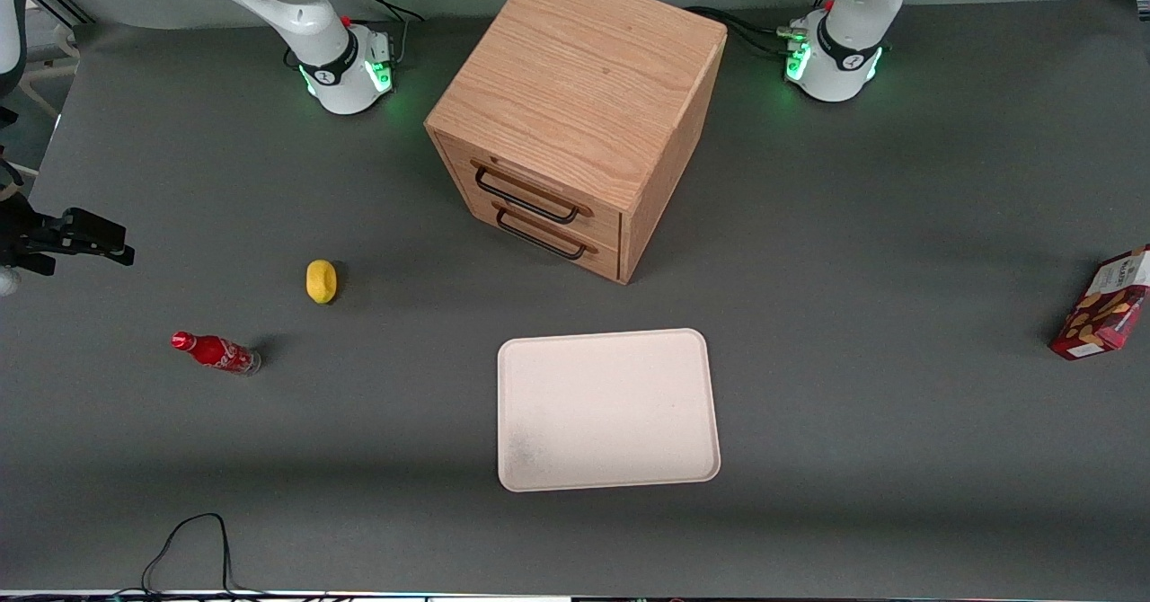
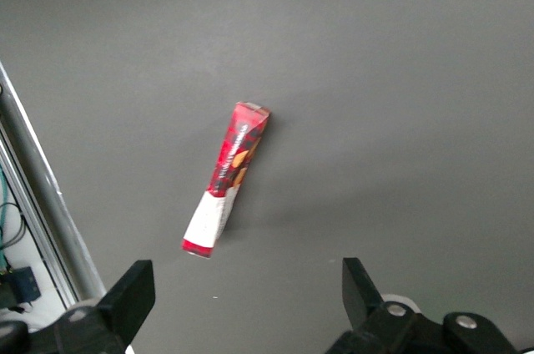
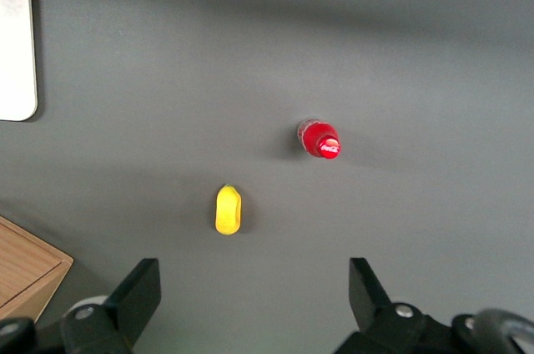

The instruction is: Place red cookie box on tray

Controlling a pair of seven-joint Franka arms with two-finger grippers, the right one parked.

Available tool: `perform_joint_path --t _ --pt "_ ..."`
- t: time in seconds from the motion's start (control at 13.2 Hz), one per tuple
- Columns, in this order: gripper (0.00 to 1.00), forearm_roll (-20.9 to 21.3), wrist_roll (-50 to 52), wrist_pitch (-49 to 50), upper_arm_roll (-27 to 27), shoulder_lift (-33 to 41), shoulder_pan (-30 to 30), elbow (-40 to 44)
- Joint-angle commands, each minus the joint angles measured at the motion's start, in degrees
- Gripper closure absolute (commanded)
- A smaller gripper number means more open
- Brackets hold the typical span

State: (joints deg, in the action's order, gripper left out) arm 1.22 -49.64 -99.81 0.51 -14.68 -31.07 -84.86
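Tabletop [image 1: 853, 314] is a matte dark-grey sheet, evenly lit, with soft shadows beside each object; a black cable [image 1: 193, 544] loops onto it at the edge nearest the front camera. Wooden drawer cabinet [image 1: 575, 117] stands mid-table between the two arm bases, set at an angle, two drawers with dark wire handles facing roughly toward the front camera. Tray [image 1: 607, 409] lies flat in front of the cabinet, nearer the front camera, apart from it; cream surface bare, with a faint grey smudge at one corner. Red cookie box [image 1: 1103, 305] sits on the tabletop at the working arm's end, well apart from the tray, partly cut off by the frame edge in the front view. In the left wrist view the red cookie box [image 2: 227, 177] stands on a narrow side, long axis slanted, white label panel at one end. Gripper [image 2: 246, 300] hangs above the tabletop near the box, touching nothing; fingers spread wide, nothing between them (only the two dark fingertips show). A metal rail [image 2: 37, 195] marks the tabletop edge in that view, with cables and floor clutter past it. Toward the parked arm's end: a yellow lemon-like object [image 1: 322, 280] and, nearer the front camera, a small red soda bottle [image 1: 216, 351], upright, well apart from each other and from the tray.
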Motion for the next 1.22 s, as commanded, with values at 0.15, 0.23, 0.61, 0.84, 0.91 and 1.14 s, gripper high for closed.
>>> perform_joint_path --t 0.15,0.23,0.61,0.84,0.91,1.14 --pt "0.0 0.27 -18.09 -3.81 -0.6 -3.94 -3.74 1.28" --pt "0.0 0.18 -20.82 -3.82 -0.6 -4.3 -3.91 1.19" --pt "0.0 0.27 -21.38 -11.08 -0.6 -8.59 -4.18 -2.22" --pt "0.0 0.27 -21.46 -17.6 -0.6 -13.07 -4.18 -4.26" --pt "0.0 0.27 -21.46 -19.7 -0.68 -14.22 -4.18 -5.13" --pt "0.0 0.01 -21.55 -26.65 -0.68 -15.46 -4.79 -10.31"
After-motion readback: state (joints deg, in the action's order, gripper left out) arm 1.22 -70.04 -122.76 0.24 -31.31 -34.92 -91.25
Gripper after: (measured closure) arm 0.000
